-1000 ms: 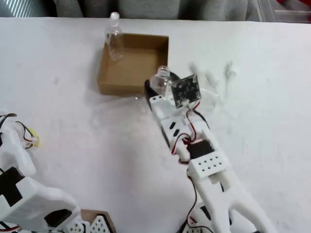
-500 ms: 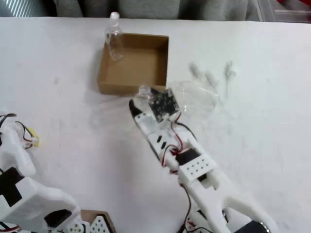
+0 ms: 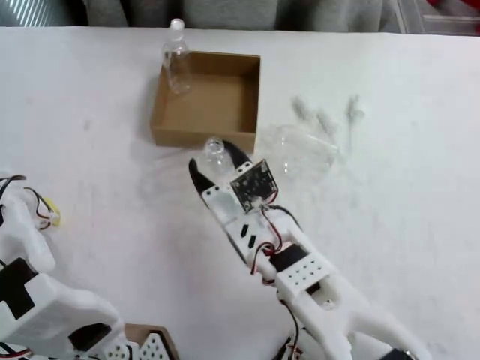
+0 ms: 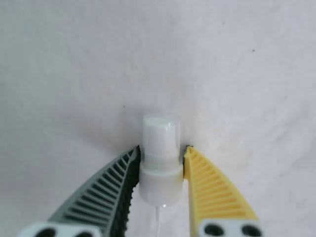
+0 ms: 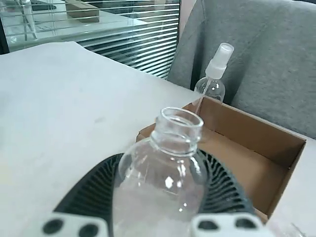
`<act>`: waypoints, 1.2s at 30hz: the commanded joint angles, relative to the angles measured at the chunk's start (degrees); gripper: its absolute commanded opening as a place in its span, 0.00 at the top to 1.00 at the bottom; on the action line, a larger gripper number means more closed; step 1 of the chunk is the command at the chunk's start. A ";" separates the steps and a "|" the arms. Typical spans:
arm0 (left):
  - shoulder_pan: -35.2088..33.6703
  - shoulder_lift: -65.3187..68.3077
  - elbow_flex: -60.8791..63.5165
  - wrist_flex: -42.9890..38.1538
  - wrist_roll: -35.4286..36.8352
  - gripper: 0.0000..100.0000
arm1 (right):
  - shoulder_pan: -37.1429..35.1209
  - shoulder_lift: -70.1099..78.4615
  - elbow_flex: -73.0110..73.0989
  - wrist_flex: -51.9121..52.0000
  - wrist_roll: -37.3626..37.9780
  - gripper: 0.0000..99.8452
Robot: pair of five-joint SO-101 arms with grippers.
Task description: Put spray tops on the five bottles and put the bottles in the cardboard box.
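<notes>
spray top (image 4: 159, 160) tube: cut by edge | bottle (image 5: 160, 185) base: cut off

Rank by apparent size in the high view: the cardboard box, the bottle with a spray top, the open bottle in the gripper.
1. cardboard box
2. bottle with a spray top
3. open bottle, partly hidden by the right gripper, so unsure

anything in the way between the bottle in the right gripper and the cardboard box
Nothing visible. The open bottle in the right gripper is just short of the near wall of the cardboard box, with nothing between them. The capped bottle stands at the box's far corner, off that line.
</notes>
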 commanded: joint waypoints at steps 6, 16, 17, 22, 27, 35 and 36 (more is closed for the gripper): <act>1.54 0.75 -2.29 -1.49 -0.18 0.86 | -0.40 15.87 -4.75 -16.57 0.70 0.98; 5.41 0.66 -21.19 8.44 -0.18 0.87 | -4.53 12.97 4.84 -23.60 0.70 0.98; 5.93 0.66 -24.97 11.52 -0.18 0.87 | -5.05 12.44 5.45 -23.60 0.70 0.98; 8.22 0.66 -49.05 29.01 -0.18 0.87 | -7.52 11.03 7.47 -23.60 0.70 0.98; 9.36 0.75 -67.60 36.04 -0.18 0.87 | -7.60 10.68 8.09 -23.60 0.70 0.98; 14.73 0.75 -82.46 36.31 -0.18 0.86 | -7.60 11.03 8.09 -23.60 0.70 0.98; 15.60 0.75 -83.60 36.40 -0.18 0.86 | -7.69 11.03 8.09 -23.60 0.70 0.98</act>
